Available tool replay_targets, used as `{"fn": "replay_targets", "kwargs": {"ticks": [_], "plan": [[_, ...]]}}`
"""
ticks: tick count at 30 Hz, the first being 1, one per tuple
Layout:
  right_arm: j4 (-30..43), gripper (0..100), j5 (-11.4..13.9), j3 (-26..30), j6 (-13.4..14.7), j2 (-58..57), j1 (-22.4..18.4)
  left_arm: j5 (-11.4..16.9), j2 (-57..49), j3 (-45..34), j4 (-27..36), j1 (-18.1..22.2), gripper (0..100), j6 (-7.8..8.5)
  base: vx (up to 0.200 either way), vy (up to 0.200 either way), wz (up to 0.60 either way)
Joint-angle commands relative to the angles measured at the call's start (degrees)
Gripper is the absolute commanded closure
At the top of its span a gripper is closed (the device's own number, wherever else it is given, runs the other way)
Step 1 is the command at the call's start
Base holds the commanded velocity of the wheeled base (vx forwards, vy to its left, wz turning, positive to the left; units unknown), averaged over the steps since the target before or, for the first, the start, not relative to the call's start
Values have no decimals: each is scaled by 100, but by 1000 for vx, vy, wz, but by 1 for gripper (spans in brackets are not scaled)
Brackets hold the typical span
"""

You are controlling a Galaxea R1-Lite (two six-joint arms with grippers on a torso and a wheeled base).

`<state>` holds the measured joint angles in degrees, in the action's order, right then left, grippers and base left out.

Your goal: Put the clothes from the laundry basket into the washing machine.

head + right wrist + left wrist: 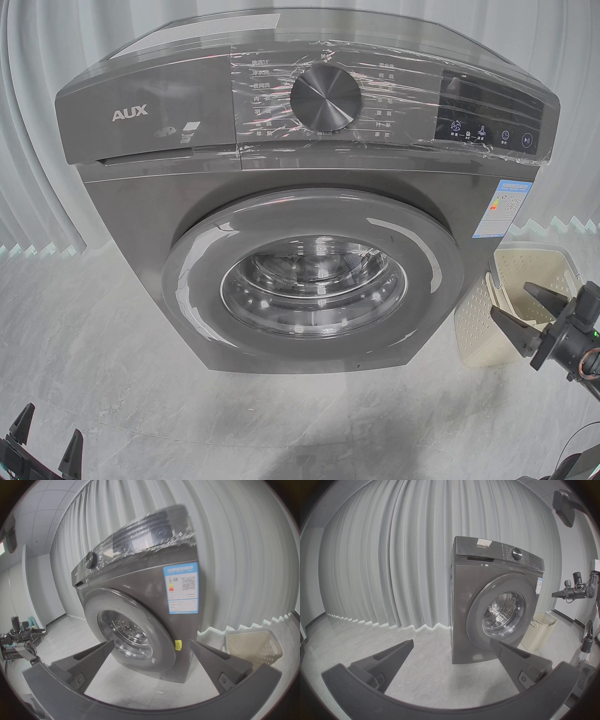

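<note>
As the right pincer (510, 297) gapes, the laundry basket (474, 334) sits just beyond.

Behind the washing machine (156, 206), a curtain (31, 156). Just right of the washing machine, on the floor (94, 350), the laundry basket (478, 325).

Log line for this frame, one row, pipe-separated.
washing machine door shut | laundry basket beside machine, robot's right | left tool open, empty, low | right tool open, empty, basket side

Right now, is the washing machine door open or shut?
Shut. The washing machine door lies flush against the front panel in all three views, no gap at its rim.
</note>
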<state>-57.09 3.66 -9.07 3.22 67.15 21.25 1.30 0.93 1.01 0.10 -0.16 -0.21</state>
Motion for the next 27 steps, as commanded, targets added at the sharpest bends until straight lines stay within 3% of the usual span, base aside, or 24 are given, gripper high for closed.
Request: {"fn": "replay_targets", "kwargs": {"ticks": [1,11,22,27], "plan": [[479,0,74,599,-93,-1784,-508,19,-93,-92,-1,-2,0,-14,0,0,0],[2624,0,83,582,-181,-4122,-1088,28,-93,-101,-1,-2,0,-14,0,0,0],[3019,0,100,907,-287,-5203,-1589,28,-93,-92,-1,-2,0,-6,0,0,0],[3661,0,91,907,-278,-5844,-1597,28,-93,-101,-1,-2,0,-6,0,0,0]]}}
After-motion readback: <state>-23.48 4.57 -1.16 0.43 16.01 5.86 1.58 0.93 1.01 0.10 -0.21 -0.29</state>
